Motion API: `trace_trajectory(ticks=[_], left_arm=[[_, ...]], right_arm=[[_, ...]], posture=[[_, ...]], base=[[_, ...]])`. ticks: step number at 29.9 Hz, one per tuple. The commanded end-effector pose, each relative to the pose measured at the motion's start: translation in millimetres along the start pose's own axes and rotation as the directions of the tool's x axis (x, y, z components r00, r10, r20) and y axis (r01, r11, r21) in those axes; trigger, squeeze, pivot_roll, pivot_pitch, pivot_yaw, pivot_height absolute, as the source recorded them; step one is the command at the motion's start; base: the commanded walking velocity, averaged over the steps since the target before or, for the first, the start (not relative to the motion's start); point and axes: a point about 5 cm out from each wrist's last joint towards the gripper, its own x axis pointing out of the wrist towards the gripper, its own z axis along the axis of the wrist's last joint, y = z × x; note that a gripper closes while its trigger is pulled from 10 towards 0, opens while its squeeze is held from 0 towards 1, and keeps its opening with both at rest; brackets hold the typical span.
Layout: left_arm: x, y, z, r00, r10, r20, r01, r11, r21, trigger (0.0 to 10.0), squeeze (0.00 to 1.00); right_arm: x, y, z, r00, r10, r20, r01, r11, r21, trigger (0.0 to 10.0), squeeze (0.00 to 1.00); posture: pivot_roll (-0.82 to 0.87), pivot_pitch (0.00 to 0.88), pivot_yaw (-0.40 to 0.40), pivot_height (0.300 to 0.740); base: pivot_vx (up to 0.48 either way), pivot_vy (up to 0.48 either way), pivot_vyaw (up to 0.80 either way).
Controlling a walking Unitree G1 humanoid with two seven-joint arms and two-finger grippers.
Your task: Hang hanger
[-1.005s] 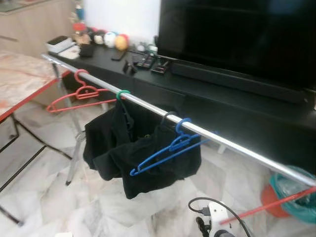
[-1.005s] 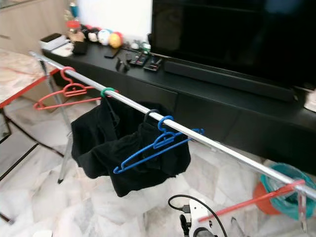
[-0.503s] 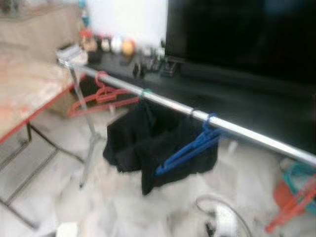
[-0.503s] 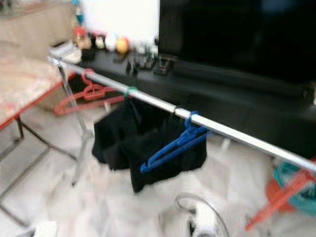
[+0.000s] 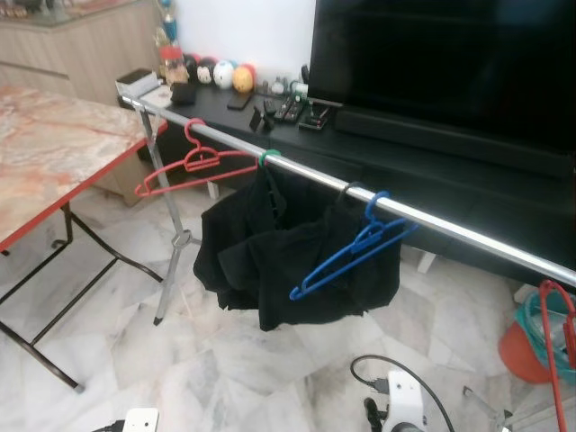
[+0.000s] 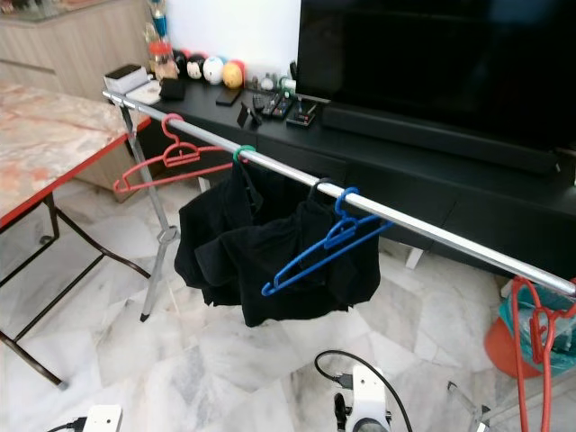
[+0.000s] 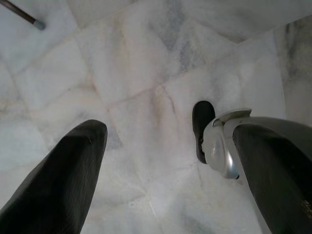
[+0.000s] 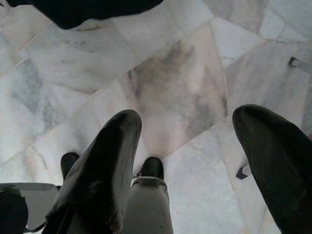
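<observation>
- Along the silver rail (image 5: 468, 236) of the clothes rack, running from its far left end down toward its near right end, five hangers are sitting: a red hanger (image 5: 193, 166) near the left end, a green-hooked and a dark-hooked one carrying black clothes (image 5: 270, 261), a blue hanger (image 5: 355, 256) at mid-rail, and an orange-red hanger (image 6: 531, 337) dangling at the right end.
- The orange-red hanger is hanging with its long axis nearly vertical, beside a teal basket (image 5: 531, 328) on the floor; I cannot tell whether its hook is properly seated on the rail.
- Both arms are moving, pointing at the marble floor (image 7: 146, 87): the left gripper (image 7: 165, 146) is open with fingers spread apart and gripping nothing, and the right gripper (image 8: 190, 141) is likewise spread and empty.
- Judging from this, the hanging looks done or nearly so; if a correction is needed, the orange-red hanger is lying ahead, above and to the right of the grippers, so the right arm is nearer.
</observation>
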Motion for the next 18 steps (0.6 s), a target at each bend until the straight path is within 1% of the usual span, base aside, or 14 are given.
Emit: trace_trajectory(ticks=[1, 8, 13, 15, 18], left_arm=[[0.3, 4.1, 1.0, 1.000, 0.016, -0.010, -0.016, 1.000, -0.005, 10.0, 0.00], [2.3, 6.2, 7.5, 1.000, 0.015, -0.018, -0.014, 1.000, 0.004, 10.0, 0.00], [2.5, 5.7, 7.2, 0.999, 0.026, -0.022, -0.027, 0.999, -0.039, 10.0, 0.00], [0.7, 6.1, 1.1, 0.999, 0.029, -0.026, -0.030, 0.997, -0.067, 10.0, 0.00], [-0.2, 7.4, -2.0, 0.999, 0.036, -0.030, -0.039, 0.996, -0.080, 10.0, 0.00]], right_arm=[[0.4, 1.7, 2.5, 1.000, 0.003, 0.011, -0.004, 1.000, 0.008, 10.0, 0.00], [0.5, 3.9, 2.9, 1.000, 0.012, 0.012, -0.012, 1.000, 0.017, 10.0, 0.00], [0.5, 5.2, 2.9, 1.000, 0.026, 0.009, -0.026, 1.000, 0.013, 10.0, 0.00], [0.4, 5.7, 1.9, 1.000, 0.028, 0.004, -0.028, 1.000, 0.014, 10.0, 0.00], [0.3, 5.6, 1.2, 1.000, 0.030, 0.001, -0.030, 0.999, 0.013, 10.0, 0.00]], posture=[[0.05, 0.000, -0.030, 0.740], [0.06, 0.000, -0.029, 0.740], [0.07, 0.000, -0.027, 0.740], [0.07, 0.000, -0.027, 0.740], [0.06, 0.000, -0.028, 0.740]], base=[[0.000, 0.000, 0.00], [0.000, 0.000, 0.00], [0.000, 0.000, 0.00], [0.000, 0.000, 0.00], [0.000, 0.000, 0.00]])
